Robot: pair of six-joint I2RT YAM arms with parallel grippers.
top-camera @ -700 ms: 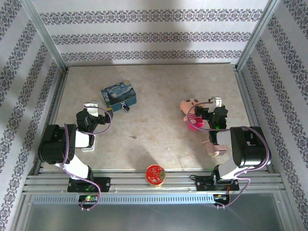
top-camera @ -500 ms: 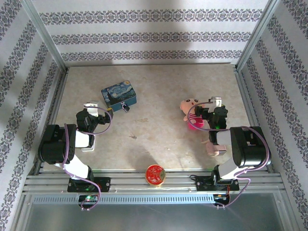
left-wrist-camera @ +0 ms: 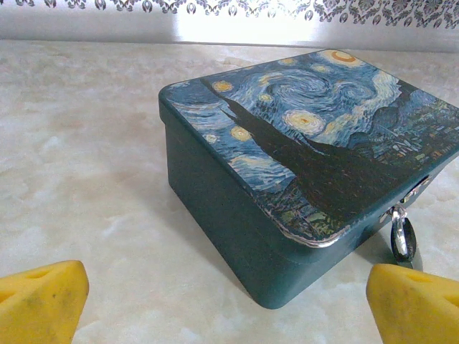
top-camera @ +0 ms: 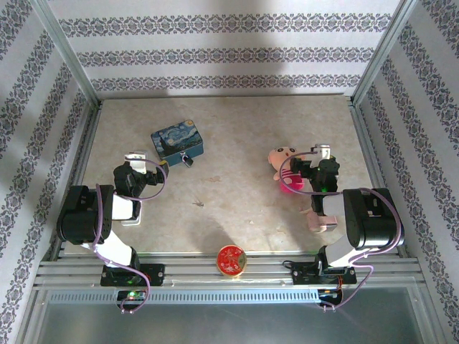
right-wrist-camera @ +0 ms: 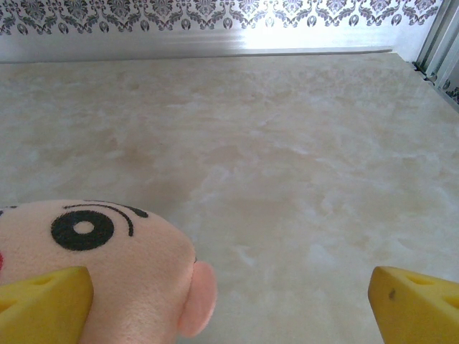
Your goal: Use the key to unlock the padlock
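Two hands, left hand [left-wrist-camera: 228, 301] and right hand [right-wrist-camera: 229, 308], are standing wide open, gripping nothing. The left hand is facing the blue swirl-painted rectangular tin [left-wrist-camera: 301, 165], presumably because the tiny dark-grey metal padlock [left-wrist-camera: 401, 239] is hanging from its clasp at lower right. The thin dark-grey metal key [top-camera: 199, 204] is lying on the pale marbled surface [top-camera: 244, 129] at the top view's centre, apart from both.

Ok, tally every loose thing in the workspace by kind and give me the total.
blue painted tin: 1
padlock: 1
key: 1
plush doll: 1
red-and-gold disc: 1
pink object: 1
white object: 1
Total: 7
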